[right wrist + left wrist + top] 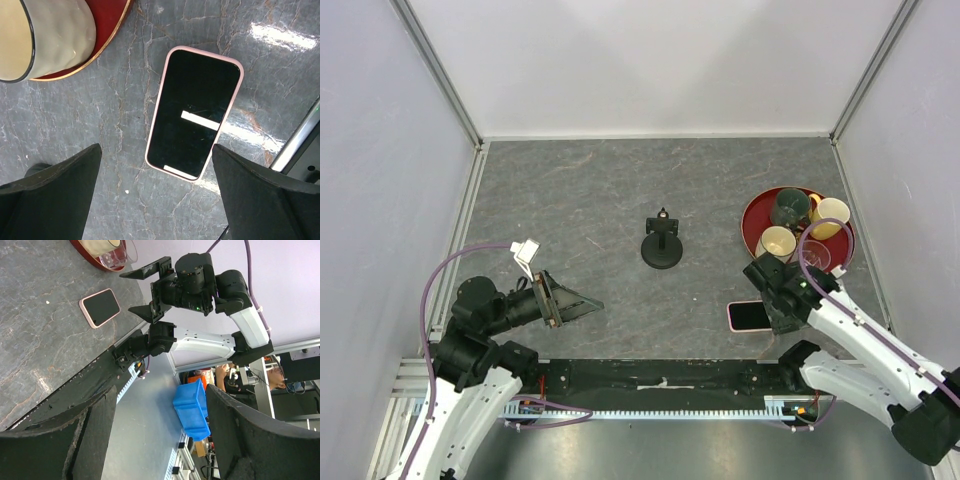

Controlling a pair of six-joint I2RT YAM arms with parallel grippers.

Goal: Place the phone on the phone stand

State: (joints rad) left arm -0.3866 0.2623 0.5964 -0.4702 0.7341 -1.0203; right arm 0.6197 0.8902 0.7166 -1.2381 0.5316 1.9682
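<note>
The phone (748, 315), in a pink case with its black screen up, lies flat on the grey table near the front right edge. It also shows in the right wrist view (195, 112) and the left wrist view (100, 307). The phone stand (662, 245), black with a round base and a small cradle, stands empty at the table's middle. My right gripper (770, 297) hovers open just above the phone, which lies ahead of its wide-spread jaws (160, 200). My left gripper (590, 304) is open and empty at the front left, pointing right (160, 440).
A red tray (752, 215) at the right holds a dark green cup (788, 208), two cream cups (832, 213) and a clear glass (815, 255), just behind the right gripper. White walls enclose the table. A black rail (660, 378) runs along the front edge.
</note>
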